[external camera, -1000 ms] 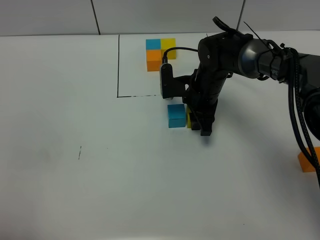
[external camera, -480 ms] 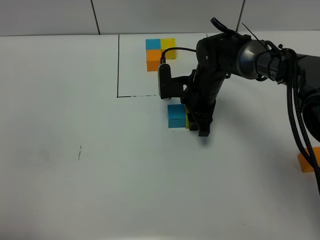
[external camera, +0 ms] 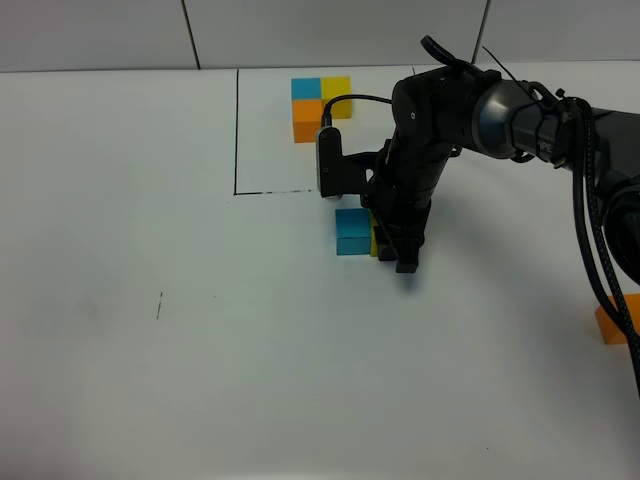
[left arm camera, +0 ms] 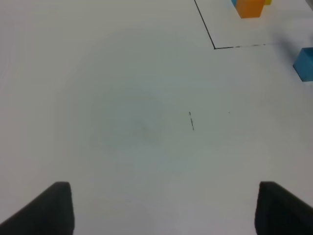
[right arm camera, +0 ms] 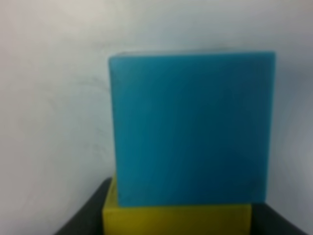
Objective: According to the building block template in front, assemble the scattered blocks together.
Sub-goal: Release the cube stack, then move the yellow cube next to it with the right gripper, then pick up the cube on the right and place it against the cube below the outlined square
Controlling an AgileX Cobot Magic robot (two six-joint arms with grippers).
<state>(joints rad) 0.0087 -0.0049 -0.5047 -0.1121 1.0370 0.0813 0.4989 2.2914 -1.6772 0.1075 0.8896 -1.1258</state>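
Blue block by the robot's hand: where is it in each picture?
High camera: the loose blue block sits near the middle, in front of the black line, beside the yellow block.
Left wrist camera: cut off at the picture's edge, near that black line.
Right wrist camera: fills most of the picture, touching the yellow block.
Shared landmarks: black line, yellow block.

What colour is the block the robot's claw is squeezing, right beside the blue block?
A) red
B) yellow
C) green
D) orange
B: the right gripper is closed on the yellow block, which sits against the blue block, while the loose orange block lies far off to the right, untouched.
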